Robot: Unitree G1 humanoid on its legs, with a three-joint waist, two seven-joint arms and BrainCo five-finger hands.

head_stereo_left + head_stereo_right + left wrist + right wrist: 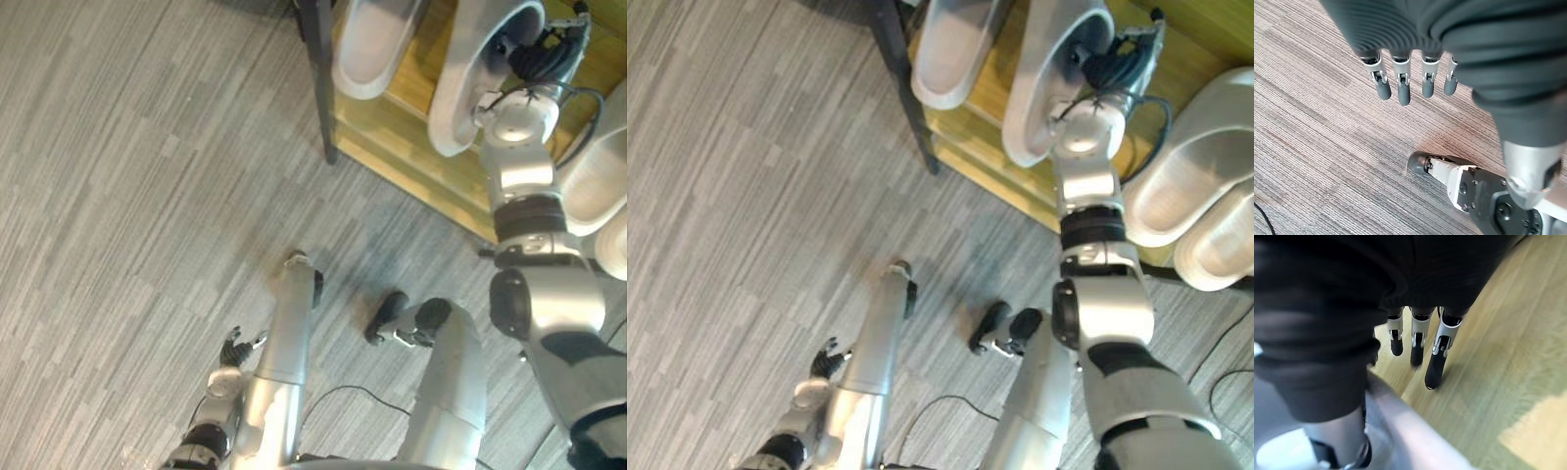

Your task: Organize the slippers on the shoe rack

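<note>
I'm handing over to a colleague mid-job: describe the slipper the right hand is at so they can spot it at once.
Find the wooden shoe rack at the top of the head views, with its dark post. Next to the post lies one pale grey slipper; the wanted slipper is the next one along. Unlike its neighbours, it has the right hand at its edge.

- The shoe rack (392, 132) at 12 o'clock runs off the top edge, and so do the left slipper (364, 49) and the middle slipper (470, 88) on it.
- At 3 o'clock, the right pair of slippers (600, 181) is cut by the right edge.
- The right hand (1417, 340) hides a finger behind its dark cover.
- The slipper wall (1415, 435) beside it is blurred.
</note>
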